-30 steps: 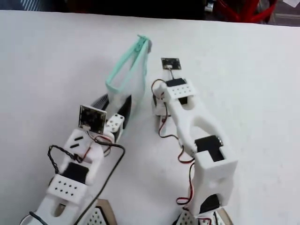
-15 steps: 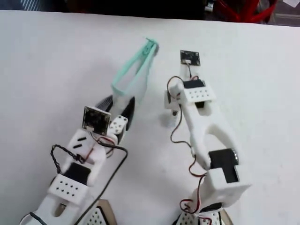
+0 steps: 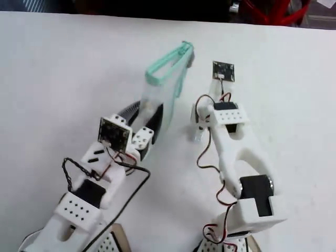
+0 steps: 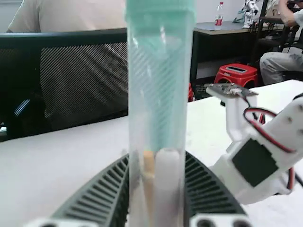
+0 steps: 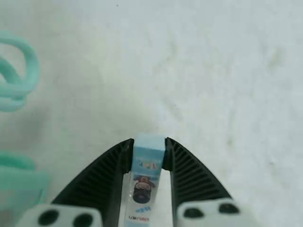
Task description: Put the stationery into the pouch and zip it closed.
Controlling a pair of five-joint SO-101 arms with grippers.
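The worktop (image 3: 63,68) is a plain white matte sheet, faintly mottled up close. Nearest, the left arm (image 3: 89,189) and the right arm (image 3: 241,152), both blocky white plastic, lie side by side. The left tool (image 3: 144,119), with black ribbed fingers (image 4: 102,198), is clenched on the pouch (image 3: 164,89). This is a clear soft-plastic sleeve with a teal zipper band, held up, and its teal mouth looks parted at the far end. Low inside it sit a tan stick (image 4: 148,179) and a white rounded piece (image 4: 168,175). Just beside the pouch, the right tool (image 5: 148,142) grips an eraser (image 5: 147,163), a small block with a pale blue end and a printed wrapper. Beyond the far edge stand a black mesh chair back (image 4: 71,80) and a red stool (image 4: 235,73).
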